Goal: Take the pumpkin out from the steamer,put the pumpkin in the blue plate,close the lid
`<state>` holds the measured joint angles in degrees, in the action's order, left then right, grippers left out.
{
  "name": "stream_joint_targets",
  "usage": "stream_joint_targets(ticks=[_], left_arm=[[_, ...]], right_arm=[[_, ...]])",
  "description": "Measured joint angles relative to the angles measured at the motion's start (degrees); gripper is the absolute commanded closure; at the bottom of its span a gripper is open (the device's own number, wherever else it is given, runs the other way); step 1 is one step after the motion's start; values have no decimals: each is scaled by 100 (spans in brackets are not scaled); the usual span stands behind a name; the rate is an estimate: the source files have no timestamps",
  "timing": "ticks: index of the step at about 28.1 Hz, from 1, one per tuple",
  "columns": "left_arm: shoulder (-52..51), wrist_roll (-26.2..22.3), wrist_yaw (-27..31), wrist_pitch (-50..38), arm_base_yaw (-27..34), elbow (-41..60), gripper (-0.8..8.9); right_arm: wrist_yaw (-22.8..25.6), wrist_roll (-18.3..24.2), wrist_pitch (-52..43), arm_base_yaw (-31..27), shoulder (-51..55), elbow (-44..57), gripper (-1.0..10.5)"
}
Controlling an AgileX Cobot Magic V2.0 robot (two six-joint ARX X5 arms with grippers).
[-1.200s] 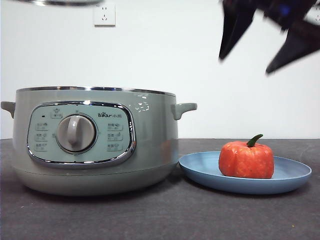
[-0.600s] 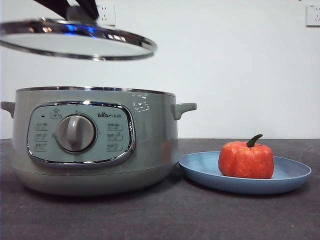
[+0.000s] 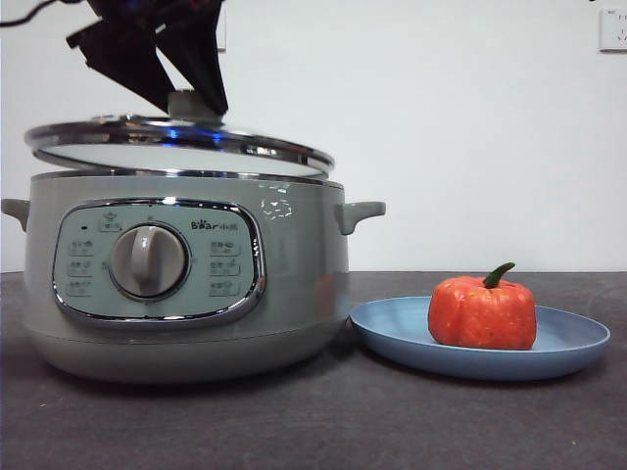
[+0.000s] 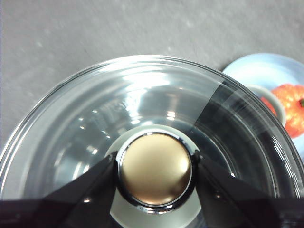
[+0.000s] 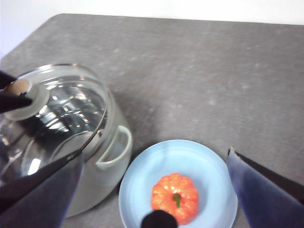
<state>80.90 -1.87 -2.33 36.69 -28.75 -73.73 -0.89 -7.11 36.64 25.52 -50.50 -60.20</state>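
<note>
The orange-red pumpkin (image 3: 482, 312) (image 5: 175, 196) (image 4: 290, 108) sits in the blue plate (image 3: 573, 345) (image 5: 204, 166) to the right of the sage-green steamer (image 3: 186, 274) (image 5: 107, 156). My left gripper (image 3: 191, 103) (image 4: 155, 168) is shut on the knob of the glass lid (image 3: 176, 142) (image 4: 95, 128) (image 5: 61, 109). The lid hangs tilted just above the steamer's rim, its right side lowest and nearly touching. High above the plate, my right gripper (image 5: 152, 190) stands open, holding nothing.
Dark grey tabletop (image 3: 392, 421) runs in front of the steamer and plate. A white wall with power sockets (image 3: 612, 29) stands behind.
The lid has come down with the left gripper from well above the steamer to just over its rim. The right gripper has left the front view's top right corner.
</note>
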Motion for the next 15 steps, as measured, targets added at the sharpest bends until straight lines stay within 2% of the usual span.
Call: stream_joint_targets(ticks=[8, 15], left_arm=[[35, 0, -133, -118, 0, 118, 826], [-74, 0, -140, -634, 0, 595, 826]], right_arm=[[109, 0, 9, -2, 0, 0, 446], [109, 0, 11, -2, 0, 0, 446]])
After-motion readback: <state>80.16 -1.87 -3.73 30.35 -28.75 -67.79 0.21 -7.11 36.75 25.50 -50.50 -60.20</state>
